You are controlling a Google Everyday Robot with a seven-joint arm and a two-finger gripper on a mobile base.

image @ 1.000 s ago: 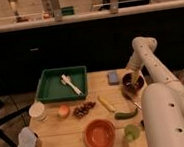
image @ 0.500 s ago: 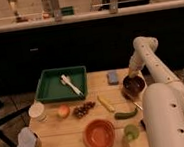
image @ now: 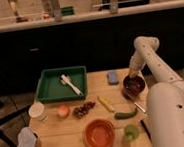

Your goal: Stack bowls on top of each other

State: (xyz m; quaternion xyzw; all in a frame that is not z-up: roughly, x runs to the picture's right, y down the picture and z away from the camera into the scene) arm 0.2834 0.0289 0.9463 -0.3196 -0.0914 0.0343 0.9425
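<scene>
Your gripper [image: 132, 75] is at the right side of the table [image: 58, 142], about 1 to 2 o'clock from its middle. It sits right at the 12 o'clock rim of the maroon bowl [image: 134, 87]. Whether it has hold of that rim cannot be told from this view, so treat the grasp as unconfirmed.

You look to be on the pick-up step, because the two bowls are well apart and nothing is stacked yet. The orange-red bowl [image: 99, 134] sits near the front edge, around 7 o'clock from the maroon one. Next, I judge you need a firm hold on the rim. Then lift high enough to clear the banana [image: 106, 103] and the green vegetable [image: 126, 114] lying between the bowls, and carry toward 7 o'clock. Since the orange-red bowl is the wider one, the maroon bowl should nest inside it.

- **Orange-red bowl:** looks empty.
- **Maroon bowl:** shows only a glossy inside.
- **Green tray [image: 50, 90]:** at 10 o'clock, holding a white utensil [image: 70, 84].
- **Small green cup [image: 131, 131]:** stands just beside the orange-red bowl at its 3 o'clock, so mind it on the way down.
</scene>
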